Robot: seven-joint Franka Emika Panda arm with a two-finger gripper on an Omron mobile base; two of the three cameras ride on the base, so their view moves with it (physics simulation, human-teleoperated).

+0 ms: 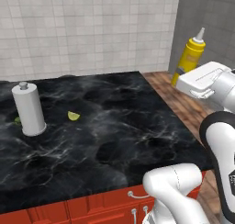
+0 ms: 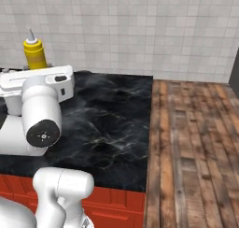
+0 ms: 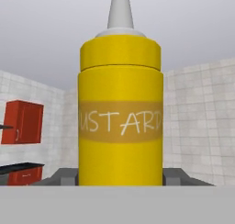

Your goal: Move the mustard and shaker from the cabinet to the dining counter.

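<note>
The mustard (image 3: pixel 120 126), a yellow squeeze bottle with a pale pointed nozzle, stands upright between my fingertips (image 3: pixel 64 176). My gripper (image 3: pixel 120 178) is shut on its lower body. In the left base view the mustard (image 1: pixel 190 58) rises above my white hand near the far right corner of the dining counter (image 1: pixel 114 126). In the right base view the mustard (image 2: pixel 35 54) pokes up behind my hand, over the black marble dining counter (image 2: pixel 112 115). A red wall cabinet (image 3: pixel 23 122) shows far off at the left. The shaker is out of view.
A tall white paper-towel cylinder (image 1: pixel 28 109) stands at the counter's left, with a lime wedge (image 1: pixel 73 115) beside it. Red drawer fronts (image 1: pixel 92 209) run under the near edge. Wooden floor (image 2: pixel 196 143) lies to the counter's right, and a tiled wall stands behind.
</note>
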